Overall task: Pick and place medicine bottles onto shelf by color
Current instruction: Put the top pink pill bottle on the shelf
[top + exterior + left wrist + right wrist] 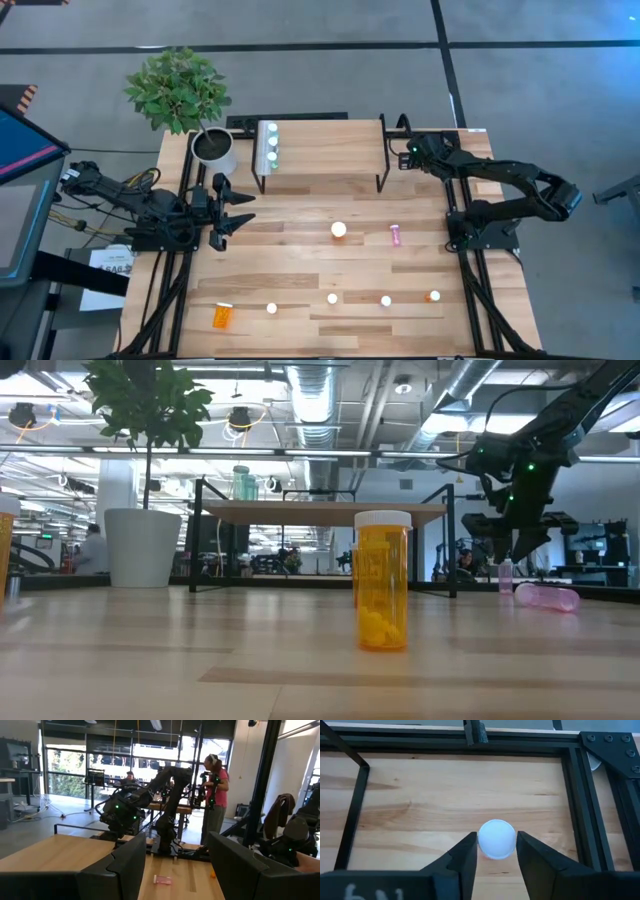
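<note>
A white-capped bottle (496, 839) is straddled by the right gripper (408, 152) beside the shelf's (330, 150) right end; a firm grip cannot be told. Three teal bottles (270, 145) are counted on the shelf, and seven more bottles (339, 230) on the tabletop (300, 260). The left gripper (240, 208) is held spread and empty.

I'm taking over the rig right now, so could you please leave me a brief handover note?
Left claw: open, empty, at the table's left side.
Right claw: down over a white-capped bottle that stands on the table by the right end of the shelf.
Done: a row of teal bottles on the shelf's left end.
Left: seven more bottles out on the table; a pink bottle and an orange bottle lie on their sides.
</note>
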`<control>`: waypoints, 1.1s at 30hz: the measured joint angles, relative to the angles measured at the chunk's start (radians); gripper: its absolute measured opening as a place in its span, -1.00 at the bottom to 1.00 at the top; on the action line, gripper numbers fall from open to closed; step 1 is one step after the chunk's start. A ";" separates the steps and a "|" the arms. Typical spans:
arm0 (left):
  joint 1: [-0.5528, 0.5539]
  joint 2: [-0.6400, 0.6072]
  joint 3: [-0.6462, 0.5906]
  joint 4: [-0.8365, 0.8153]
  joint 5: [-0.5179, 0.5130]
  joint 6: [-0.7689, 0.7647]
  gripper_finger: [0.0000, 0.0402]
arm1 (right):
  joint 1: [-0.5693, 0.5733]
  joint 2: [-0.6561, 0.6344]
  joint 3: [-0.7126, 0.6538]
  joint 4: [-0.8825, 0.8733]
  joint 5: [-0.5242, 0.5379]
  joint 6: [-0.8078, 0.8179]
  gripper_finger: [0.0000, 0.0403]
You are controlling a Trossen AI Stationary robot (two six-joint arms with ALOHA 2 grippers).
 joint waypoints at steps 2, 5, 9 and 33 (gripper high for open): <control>0.000 0.000 0.000 0.000 0.000 0.000 0.00 | 0.000 -0.001 0.000 0.000 0.000 0.000 -0.28; 0.000 0.000 0.000 0.000 0.000 0.000 0.00 | 0.000 -0.001 0.000 0.000 0.000 0.000 -0.33; 0.000 0.000 0.000 0.000 0.000 0.000 0.00 | 0.000 -0.001 0.000 0.000 0.001 -0.002 -0.37; 0.000 0.000 0.000 0.000 -0.003 0.003 0.00 | 0.125 -0.264 0.292 -0.364 -0.002 -0.025 -0.47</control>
